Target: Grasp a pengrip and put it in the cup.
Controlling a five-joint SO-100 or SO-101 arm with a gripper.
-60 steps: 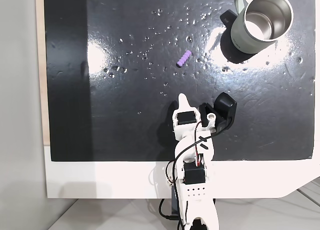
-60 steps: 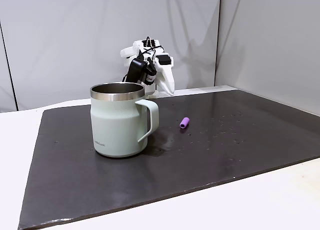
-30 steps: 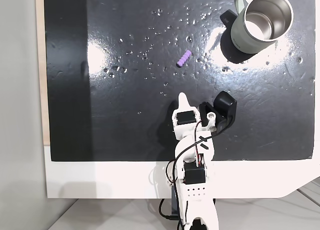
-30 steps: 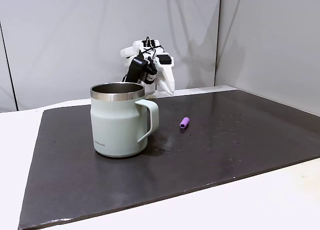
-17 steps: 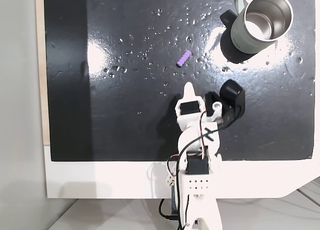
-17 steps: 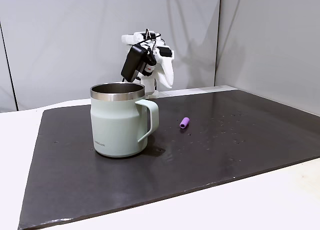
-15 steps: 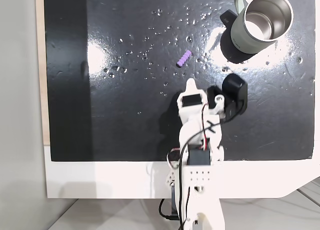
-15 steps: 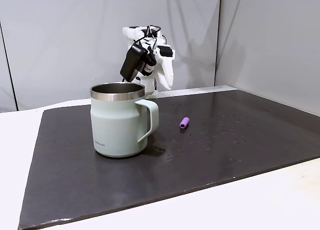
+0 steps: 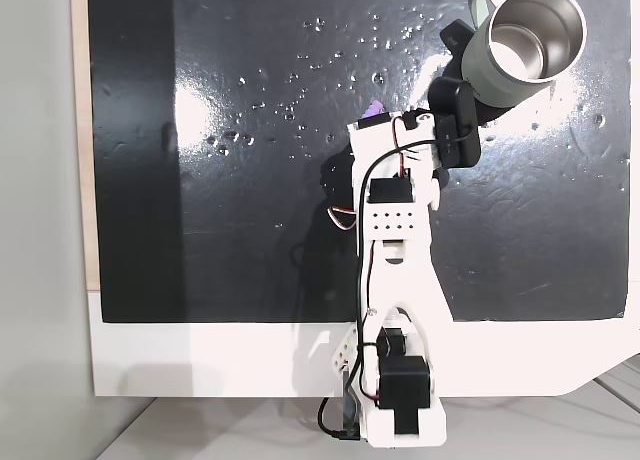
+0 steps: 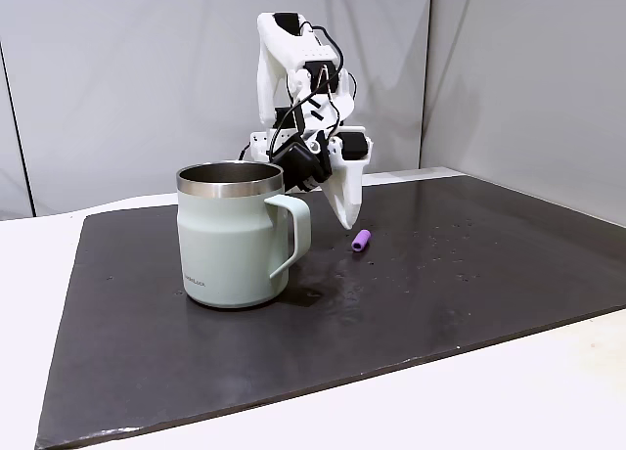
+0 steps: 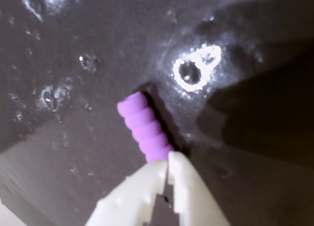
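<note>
We see a white robot arm reaching out over a dark, glossy mat (image 9: 250, 180) that lies on a white worktop (image 9: 200, 360). In the wrist view the pincer (image 11: 168, 164) comes in from the bottom edge, its two pale fingers pressed together with no more than a thin seam between them, holding nothing. Right at its tips lies the pen grip (image 11: 143, 128), a small light-purple ribbed tube. It rests flat on the mat, slanting up and to the left away from the tips, and its near end sits at the tips or slips just behind them; we cannot tell whether they touch.

In a fixed view from above, the arm stretches up from the bottom edge, and only one end of the pen grip (image 9: 372, 110) peeks out past the front of the pincer. The cup (image 9: 520, 45), a pale grey-white mug with a shiny steel inside, stands upright beyond the pincer and to its right, in the top right corner of the mat. Its handle points toward the upper left in that view.

In a fixed view from the side, the pincer (image 10: 348, 220) points steeply down, its tip just above the mat. The pen grip (image 10: 361, 240) lies just to the right of that tip and a little lower in the picture. The cup (image 10: 235, 235) stands to the left of the pincer and nearer the camera, handle turned toward the right.
</note>
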